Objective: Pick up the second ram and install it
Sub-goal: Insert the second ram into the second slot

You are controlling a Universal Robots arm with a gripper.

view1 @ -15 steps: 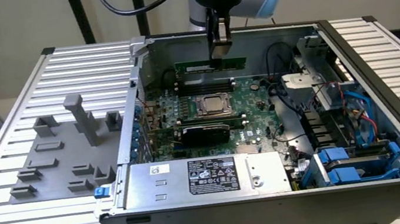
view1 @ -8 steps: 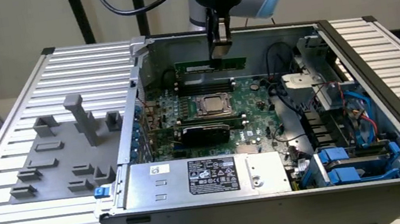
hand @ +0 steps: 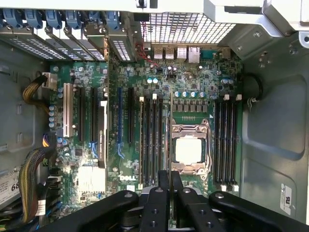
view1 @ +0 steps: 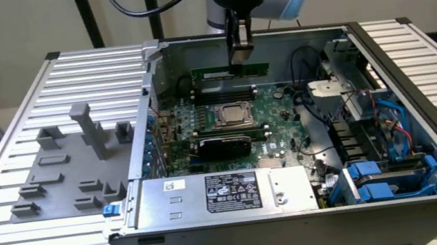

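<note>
Clasping the second ram (view1: 224, 71), the pincer (view1: 241, 58) hangs over the motherboard (view1: 275, 106).

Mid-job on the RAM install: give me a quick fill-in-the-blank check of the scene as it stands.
1. The gripper holds the second ram, a thin ____ stick.
2. The second ram hangs over the ____ inside the open computer case.
3. The processor socket has black memory slots on ____ sides.
4. The grey fixture lies outside the case, on the exterior view's ____.
Missing words: green; motherboard; both; left.
</note>
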